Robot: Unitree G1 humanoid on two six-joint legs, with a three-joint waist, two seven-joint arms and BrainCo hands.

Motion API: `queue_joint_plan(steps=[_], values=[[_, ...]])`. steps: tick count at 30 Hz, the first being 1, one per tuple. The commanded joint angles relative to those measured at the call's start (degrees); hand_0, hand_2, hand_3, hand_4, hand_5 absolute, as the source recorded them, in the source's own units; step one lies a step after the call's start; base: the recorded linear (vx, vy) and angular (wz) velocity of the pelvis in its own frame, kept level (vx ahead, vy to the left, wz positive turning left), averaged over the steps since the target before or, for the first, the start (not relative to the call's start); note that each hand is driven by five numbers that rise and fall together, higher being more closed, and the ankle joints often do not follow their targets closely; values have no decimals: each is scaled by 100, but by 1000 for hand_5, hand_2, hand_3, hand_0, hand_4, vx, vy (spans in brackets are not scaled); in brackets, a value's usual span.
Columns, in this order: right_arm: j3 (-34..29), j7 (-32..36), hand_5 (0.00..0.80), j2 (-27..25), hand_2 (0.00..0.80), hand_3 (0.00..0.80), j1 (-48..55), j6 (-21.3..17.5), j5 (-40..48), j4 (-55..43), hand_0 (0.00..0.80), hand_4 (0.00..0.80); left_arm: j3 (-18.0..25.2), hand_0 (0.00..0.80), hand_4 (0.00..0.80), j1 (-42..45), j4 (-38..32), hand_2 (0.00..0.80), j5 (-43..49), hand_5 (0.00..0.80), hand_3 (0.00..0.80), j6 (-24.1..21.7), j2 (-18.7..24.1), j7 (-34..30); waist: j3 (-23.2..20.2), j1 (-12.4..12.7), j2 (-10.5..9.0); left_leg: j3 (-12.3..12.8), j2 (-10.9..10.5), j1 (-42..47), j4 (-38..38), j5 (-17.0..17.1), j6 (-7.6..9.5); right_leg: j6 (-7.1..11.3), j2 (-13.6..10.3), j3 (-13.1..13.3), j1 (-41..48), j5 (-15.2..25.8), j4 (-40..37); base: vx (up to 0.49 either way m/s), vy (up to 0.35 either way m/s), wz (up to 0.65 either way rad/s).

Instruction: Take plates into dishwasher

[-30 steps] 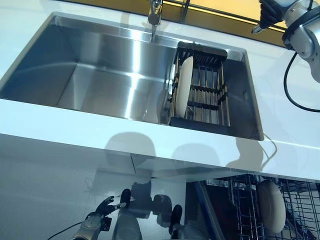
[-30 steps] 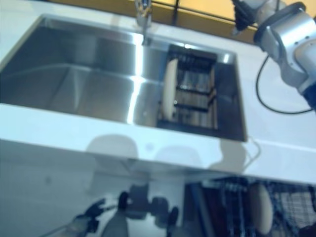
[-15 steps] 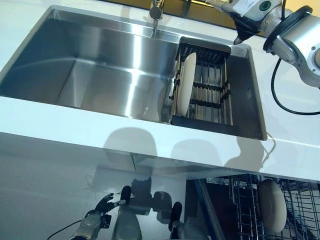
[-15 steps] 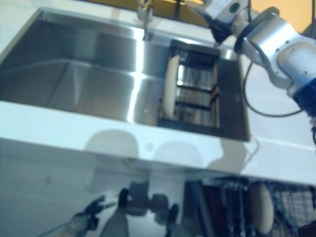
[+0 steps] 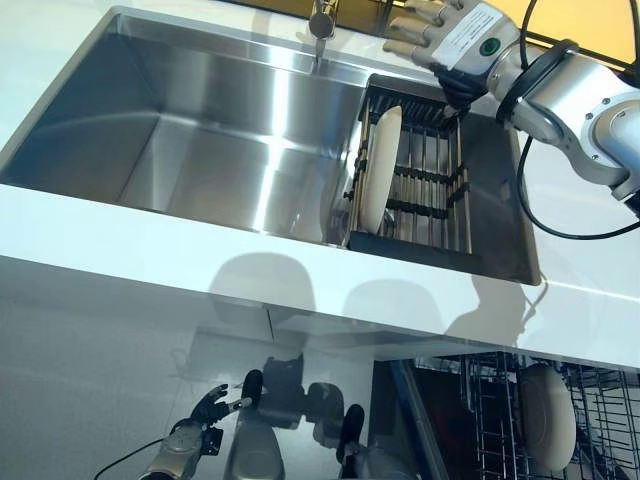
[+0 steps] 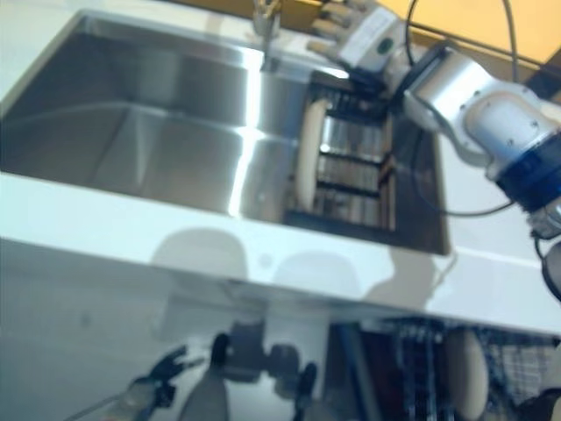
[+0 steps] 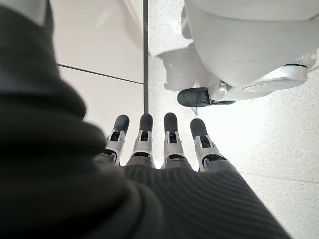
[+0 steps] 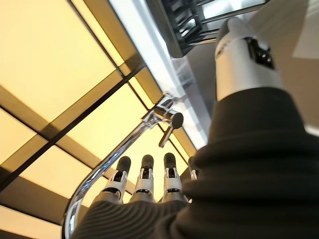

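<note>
A cream plate (image 5: 380, 165) stands on edge at the left side of a dark dish rack (image 5: 440, 190) set in the right end of the steel sink (image 5: 200, 130). My right hand (image 5: 455, 35) hovers over the rack's far edge, a little behind and above the plate, open with fingers (image 8: 144, 179) straight and holding nothing. A second cream plate (image 5: 547, 415) stands in the dishwasher's wire basket (image 5: 480, 400) under the counter at the lower right. My left hand (image 5: 205, 420) hangs low near the floor, open, fingers (image 7: 159, 144) straight and empty.
A faucet (image 5: 322, 18) rises behind the sink, just left of my right hand. The white counter (image 5: 150, 270) runs along the sink's near edge, above the dishwasher. The left part of the sink basin holds nothing.
My right hand has swung from the back right in towards the left and down, ending over the rack's far edge near the plate. The left hand has stayed low.
</note>
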Motion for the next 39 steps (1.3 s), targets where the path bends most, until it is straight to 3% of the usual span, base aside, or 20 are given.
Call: queue_joint_plan(steps=[1,32,33,34,39], values=[[-135,57,0,-133,0,0,-109,-42,-180,-105,0,0,49,0,0,-155,-111,0,-223,0,0,-211,108,18,78,72,-251,105,-524,44,-22,-305,370,58,122,-134,-311,335,10,0,0,0],[-257,422,0,233,0,0,411,-320,-285,-673,0,0,72,0,0,-238,-49,0,-289,0,0,-299,-13,-5,183,136,-173,124,-550,-5,-22,-316,378,35,101,-167,-368,321,10,0,0,0],[-259,463,56,254,56,56,423,-338,-352,-693,56,56,75,0,0,-242,-42,0,-296,0,0,-308,-22,-3,184,138,-170,125,-549,-8,-22,-314,378,36,101,-168,-371,321,10,0,0,0],[-226,515,800,263,800,800,405,-391,-420,-722,800,800,86,0,0,-238,-53,0,-295,0,0,-296,-19,-11,184,147,-168,120,-549,-8,-22,-316,379,34,100,-173,-372,321,10,0,0,0],[-146,639,800,243,800,800,360,-435,-414,-759,800,800,97,0,0,-224,-49,0,-294,0,0,-314,-11,-28,187,157,-183,119,-552,-9,-22,-311,381,33,94,-193,-368,325,10,0,0,0]])
